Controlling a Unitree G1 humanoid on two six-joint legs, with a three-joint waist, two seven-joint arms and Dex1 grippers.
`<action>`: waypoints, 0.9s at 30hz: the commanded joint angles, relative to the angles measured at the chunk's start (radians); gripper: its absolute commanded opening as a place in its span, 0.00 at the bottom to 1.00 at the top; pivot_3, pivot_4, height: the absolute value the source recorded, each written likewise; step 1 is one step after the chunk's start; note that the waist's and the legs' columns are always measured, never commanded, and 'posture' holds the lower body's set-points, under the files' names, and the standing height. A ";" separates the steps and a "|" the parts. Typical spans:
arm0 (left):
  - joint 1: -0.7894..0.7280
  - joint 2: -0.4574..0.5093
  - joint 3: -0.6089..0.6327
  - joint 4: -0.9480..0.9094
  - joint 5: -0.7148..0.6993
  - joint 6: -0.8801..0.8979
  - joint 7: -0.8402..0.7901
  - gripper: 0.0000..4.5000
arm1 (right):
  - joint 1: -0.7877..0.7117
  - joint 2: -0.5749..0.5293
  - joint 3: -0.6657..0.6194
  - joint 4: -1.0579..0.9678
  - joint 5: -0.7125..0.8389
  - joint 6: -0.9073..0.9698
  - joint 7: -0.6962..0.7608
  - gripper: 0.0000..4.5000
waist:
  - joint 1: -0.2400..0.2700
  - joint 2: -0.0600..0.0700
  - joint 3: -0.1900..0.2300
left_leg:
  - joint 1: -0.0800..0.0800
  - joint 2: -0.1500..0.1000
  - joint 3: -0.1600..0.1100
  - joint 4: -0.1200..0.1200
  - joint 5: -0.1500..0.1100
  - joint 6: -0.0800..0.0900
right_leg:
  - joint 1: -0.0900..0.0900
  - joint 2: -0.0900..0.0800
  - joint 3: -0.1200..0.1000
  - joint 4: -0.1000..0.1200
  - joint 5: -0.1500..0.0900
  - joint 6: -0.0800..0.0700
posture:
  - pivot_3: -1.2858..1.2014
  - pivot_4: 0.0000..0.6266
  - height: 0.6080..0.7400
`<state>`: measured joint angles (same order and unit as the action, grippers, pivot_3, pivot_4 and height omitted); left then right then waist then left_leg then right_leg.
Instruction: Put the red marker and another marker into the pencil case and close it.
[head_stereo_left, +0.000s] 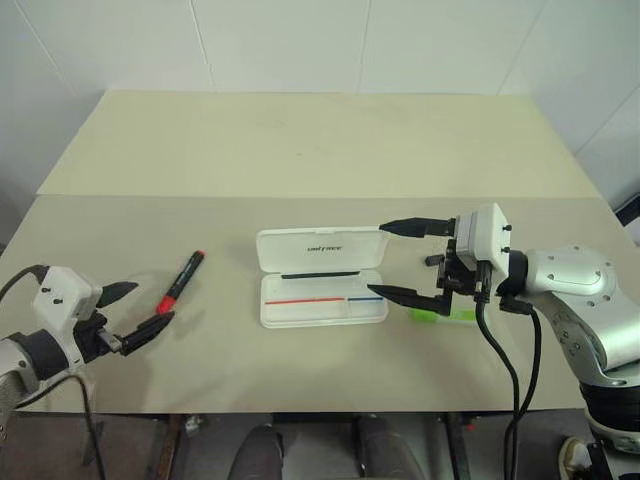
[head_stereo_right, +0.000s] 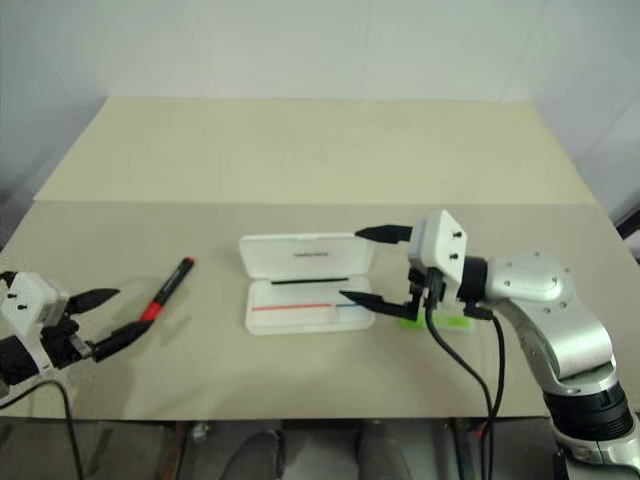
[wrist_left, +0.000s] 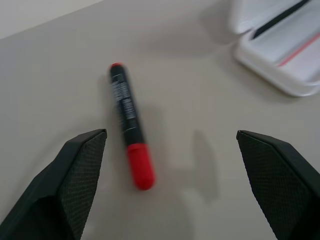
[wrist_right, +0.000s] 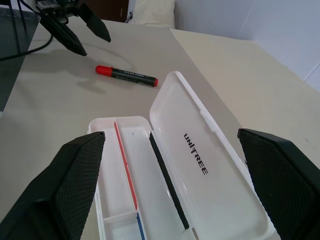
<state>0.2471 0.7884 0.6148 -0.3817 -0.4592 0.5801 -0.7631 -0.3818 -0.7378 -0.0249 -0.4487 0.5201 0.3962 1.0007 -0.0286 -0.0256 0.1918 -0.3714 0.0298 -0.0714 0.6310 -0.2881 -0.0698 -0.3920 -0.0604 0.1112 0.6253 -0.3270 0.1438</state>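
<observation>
The white pencil case (head_stereo_left: 322, 300) lies open in the middle of the table, its lid (head_stereo_left: 320, 247) standing up, tilted back. Left of it the red marker (head_stereo_left: 181, 281) lies on the table, black-bodied with a red cap. My left gripper (head_stereo_left: 152, 302) hovers just short of the marker's cap end, open and empty, with the red marker (wrist_left: 131, 125) ahead between its fingers. My right gripper (head_stereo_left: 377, 259) is open at the case's right end, pointing left over it, holding nothing. The lime-green marker (head_stereo_left: 445, 314) lies below the right gripper, partly hidden by it.
The table's front edge (head_stereo_left: 300, 410) runs close below both grippers. A seam (head_stereo_left: 300, 196) crosses the tabletop behind the case, and white walls close the back. In the right wrist view, the left gripper (wrist_right: 80, 30) shows beyond the red marker (wrist_right: 126, 75).
</observation>
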 joint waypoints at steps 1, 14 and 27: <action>-0.006 -0.005 -0.015 0.036 0.045 -0.027 0.039 0.99 | 0.000 -0.004 -0.020 -0.038 0.023 0.002 -0.005 1.00 | -0.003 0.000 0.000 | 0.000 0.000 0.000 -0.001 0.000 0.000 | 0.000 0.000 0.000 0.000 0.000 0.000 | 0.52 0.24 1.00; -0.167 -0.120 -0.207 0.198 0.144 -0.119 0.178 0.99 | -0.022 0.003 -0.004 -0.070 0.022 0.036 -0.038 1.00 | 0.000 -0.001 0.000 | 0.000 0.001 0.000 -0.001 0.000 0.000 | -0.001 0.000 0.000 0.001 0.000 0.000 | 0.52 0.24 1.00; -0.306 -0.190 -0.316 0.234 0.162 -0.081 0.259 0.99 | -0.050 0.031 -0.016 -0.094 0.027 0.018 -0.096 1.00 | 0.001 -0.001 0.000 | 0.000 0.000 0.000 0.000 0.000 0.000 | -0.001 0.000 0.000 0.002 0.001 0.001 | 0.52 0.24 1.00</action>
<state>-0.0457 0.6016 0.3015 -0.1409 -0.3066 0.4952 -0.5157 -0.4192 -0.6987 -0.0103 -0.4968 0.5299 0.4285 0.9036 -0.0280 -0.0262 0.1917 -0.3715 0.0303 -0.0718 0.6305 -0.2880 -0.0699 -0.3931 -0.0602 0.1108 0.6271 -0.3265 0.1449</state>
